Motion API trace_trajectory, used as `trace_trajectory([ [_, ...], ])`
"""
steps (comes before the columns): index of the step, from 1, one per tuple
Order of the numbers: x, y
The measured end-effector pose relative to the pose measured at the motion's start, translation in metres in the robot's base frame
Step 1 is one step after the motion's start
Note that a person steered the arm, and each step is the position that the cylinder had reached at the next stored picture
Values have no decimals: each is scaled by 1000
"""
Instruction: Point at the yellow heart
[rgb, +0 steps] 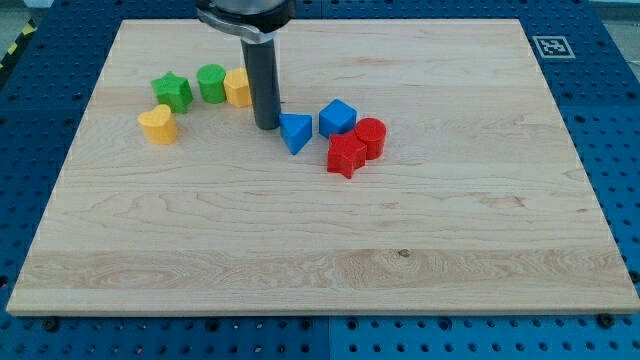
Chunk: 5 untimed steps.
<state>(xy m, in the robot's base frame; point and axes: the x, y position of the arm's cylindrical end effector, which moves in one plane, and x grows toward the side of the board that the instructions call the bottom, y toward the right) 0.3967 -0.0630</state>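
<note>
Camera view shows my tip (266, 126) resting on the wooden board (320, 260) in its upper-left part, closer to the top edge than to the bottom. There is no hand to open or close here: the arm ends in a plain dark rod, and it has hold of nothing. The tip stands just to the view's left of the blue triangle (295, 132), near or perhaps touching it, and just below and right of a yellow block (238, 88) whose shape the rod partly hides. The yellow heart (159, 126), the block the task names, sits further toward the left edge, apart from the tip, with the green star (173, 92) just above it and a second green block (211, 83) beside that. Off to the right of the tip lie the blue cube (338, 117), the red cylinder (370, 135) and the red star (346, 156) in a tight group. As I judge it, the pointing is not yet done: the tip needs to travel left across bare wood until it stands beside the heart.
</note>
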Motion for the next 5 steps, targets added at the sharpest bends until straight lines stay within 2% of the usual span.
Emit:
trace_trajectory([
  [2,11,13],
  [5,17,1],
])
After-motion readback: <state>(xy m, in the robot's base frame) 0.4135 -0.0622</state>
